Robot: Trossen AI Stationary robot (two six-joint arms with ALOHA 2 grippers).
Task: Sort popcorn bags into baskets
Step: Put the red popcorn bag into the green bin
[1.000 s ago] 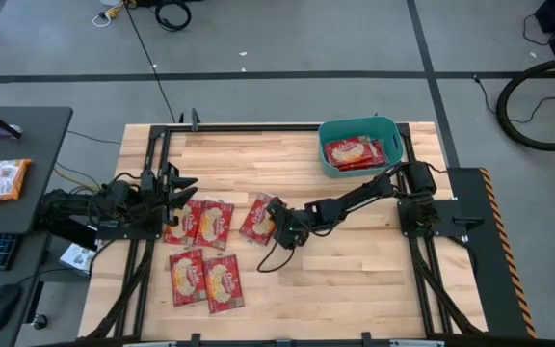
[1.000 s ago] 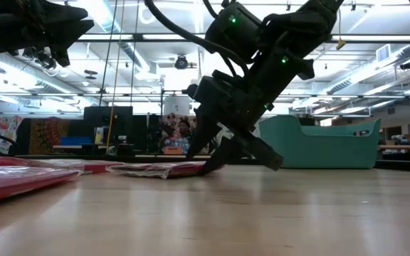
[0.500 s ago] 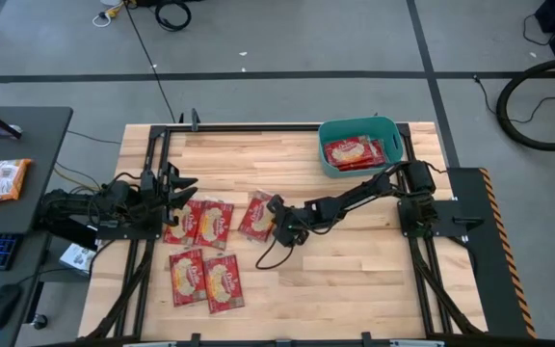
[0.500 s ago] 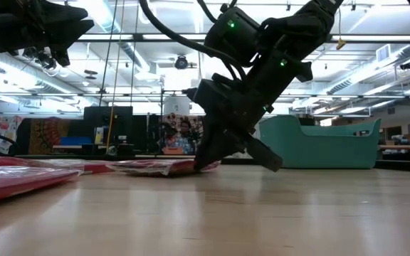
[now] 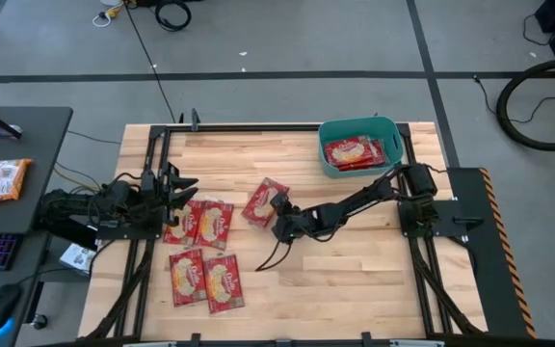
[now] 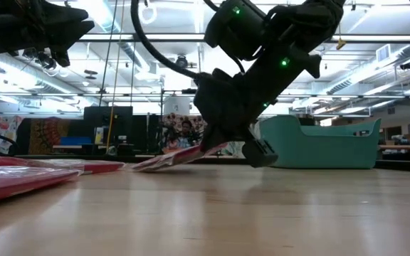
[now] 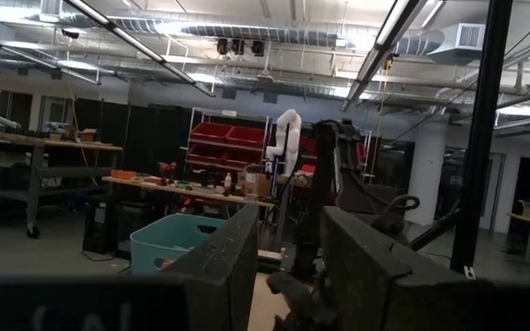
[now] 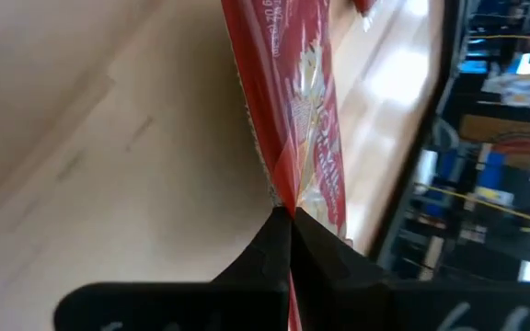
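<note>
Near the middle of the high view, the right gripper [image 5: 279, 214] is pinching one edge of a popcorn bag [image 5: 264, 200], its fingers pressed together on the packet so it can be carried to the teal basket [image 5: 327, 159] at the upper right, where other red packets [image 5: 353, 151] are already lying. Four more bags are lying flat left of centre: two in a row [image 5: 200, 222] and two lower down [image 5: 206, 280]. The left gripper [image 5: 183, 182] is waiting over the table's left edge with fingers spread.

At the centre of the low view, the right gripper [image 6: 223, 142] is holding the bag [image 6: 178, 156] tilted, its gripped end raised and its far end apparently trailing at the wood, probably so the thin packet peels off the surface. The basket [image 6: 319, 142] is standing behind at the right.

Across the left wrist view, two dark fingers [image 7: 233, 262] are standing apart, with the basket [image 7: 168, 248] far off at lower left.

Filling the right wrist view, both fingertips [image 8: 279, 241] are closing on the bag's seam [image 8: 293, 129], and the packet is hanging edge-on above the table.
</note>
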